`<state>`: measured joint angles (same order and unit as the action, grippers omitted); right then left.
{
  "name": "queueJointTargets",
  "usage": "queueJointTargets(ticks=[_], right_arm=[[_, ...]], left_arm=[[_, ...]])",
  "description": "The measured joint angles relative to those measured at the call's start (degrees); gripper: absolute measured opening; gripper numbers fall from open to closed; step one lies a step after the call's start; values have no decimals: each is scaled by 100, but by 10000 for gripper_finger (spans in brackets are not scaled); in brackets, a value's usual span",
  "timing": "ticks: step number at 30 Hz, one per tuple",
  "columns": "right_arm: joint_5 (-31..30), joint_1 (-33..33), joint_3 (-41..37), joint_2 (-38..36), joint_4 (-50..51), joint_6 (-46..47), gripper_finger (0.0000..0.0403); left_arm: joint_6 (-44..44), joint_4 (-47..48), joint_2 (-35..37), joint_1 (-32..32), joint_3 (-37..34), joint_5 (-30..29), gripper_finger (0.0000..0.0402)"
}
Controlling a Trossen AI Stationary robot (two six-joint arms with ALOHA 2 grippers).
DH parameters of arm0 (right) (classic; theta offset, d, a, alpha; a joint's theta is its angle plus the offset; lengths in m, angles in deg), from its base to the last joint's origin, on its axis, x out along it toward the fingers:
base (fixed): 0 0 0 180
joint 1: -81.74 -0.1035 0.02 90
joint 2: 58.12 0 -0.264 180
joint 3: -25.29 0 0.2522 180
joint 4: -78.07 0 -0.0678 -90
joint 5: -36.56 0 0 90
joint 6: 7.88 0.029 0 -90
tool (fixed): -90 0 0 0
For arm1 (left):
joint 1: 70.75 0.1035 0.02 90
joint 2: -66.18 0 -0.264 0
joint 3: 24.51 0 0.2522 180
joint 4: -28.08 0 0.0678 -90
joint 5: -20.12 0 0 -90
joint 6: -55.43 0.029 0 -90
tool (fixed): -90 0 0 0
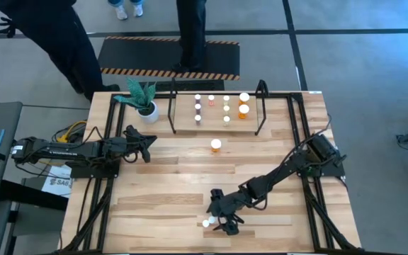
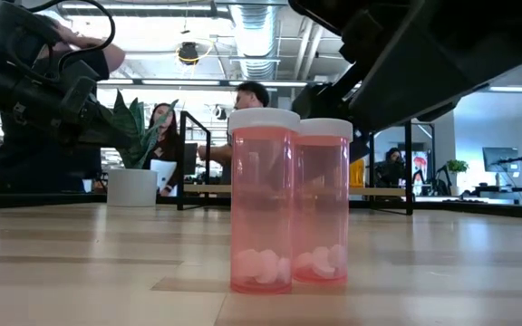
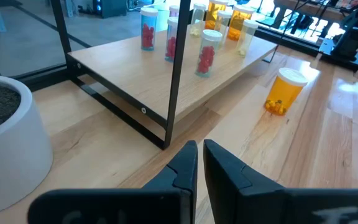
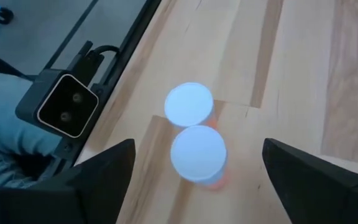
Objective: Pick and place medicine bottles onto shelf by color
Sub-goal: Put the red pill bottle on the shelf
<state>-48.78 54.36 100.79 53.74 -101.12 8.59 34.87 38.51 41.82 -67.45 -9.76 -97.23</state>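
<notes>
A wooden table [image 1: 161,177] is seen from above, with two dark arms laid over it. At its far edge a shelf [image 1: 183,113] of thin black tubes with a wooden board is set, and about nine small white-capped medicine bottles are stood on it in rows; the largest of these, two orange bottles [image 1: 244,108], are placed at the shelf's right end. In the left wrist view, red-filled bottles [image 3: 207,53] are shown at the near side of the board and orange ones behind. Beside the shelf's left post a white pot with a green plant [image 1: 146,104] is placed. On the floor beyond the table a black mat with striped orange edges [image 1: 168,58] is laid, and the legs of people are seen at and beside it.

The left gripper [image 1: 147,147] is held over the table's left part, near the pot, with its fingers [image 3: 185,168] pressed together and nothing between them. The right gripper [image 1: 222,216] is lowered at the near edge of the table, its fingers [image 4: 104,168] spread wide on either side of two pink bottles [image 2: 288,204], neither of which is touched. These two are stood upright and close together, white pills at their bottoms. A single orange bottle [image 1: 216,145] is left standing on the table just in front of the shelf.
</notes>
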Motion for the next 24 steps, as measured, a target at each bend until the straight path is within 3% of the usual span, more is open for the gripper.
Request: queueJointTargets(ticks=[24], right_arm=[[9,-147,0,-2,-101,15,235]], left_arm=[[-1,0,0,0,0,0,13]])
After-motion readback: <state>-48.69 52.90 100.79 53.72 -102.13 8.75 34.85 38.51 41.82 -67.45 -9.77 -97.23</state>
